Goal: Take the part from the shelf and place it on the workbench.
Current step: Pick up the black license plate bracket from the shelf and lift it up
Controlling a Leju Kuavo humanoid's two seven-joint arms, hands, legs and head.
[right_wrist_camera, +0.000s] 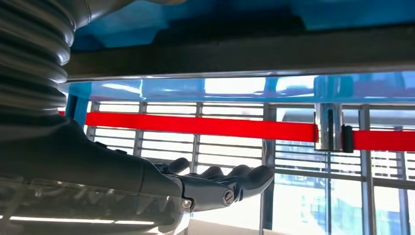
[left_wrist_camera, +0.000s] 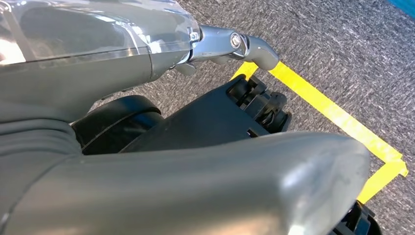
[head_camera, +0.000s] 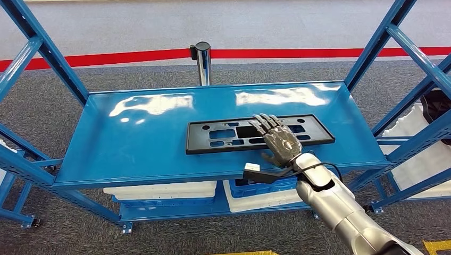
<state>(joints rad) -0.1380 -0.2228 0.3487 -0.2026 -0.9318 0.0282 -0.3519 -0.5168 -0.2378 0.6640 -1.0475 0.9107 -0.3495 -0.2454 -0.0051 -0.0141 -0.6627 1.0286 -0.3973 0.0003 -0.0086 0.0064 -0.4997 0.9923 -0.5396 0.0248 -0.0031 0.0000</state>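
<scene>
A flat, black, rectangular part [head_camera: 259,133], pierced by several rectangular cut-outs and small holes, is seen lying flat on the glossy blue metal shelf [head_camera: 138,133], towards its front right. The right hand [head_camera: 276,139] is laid over the part's middle with dark fingers stretched out flat; nothing is grasped. A silver arm leads back from it. The left hand [left_wrist_camera: 210,186] is seen close up over grey carpet, and whether it is released or clenched cannot be told. Yellow tape [left_wrist_camera: 337,115] marks the carpet.
</scene>
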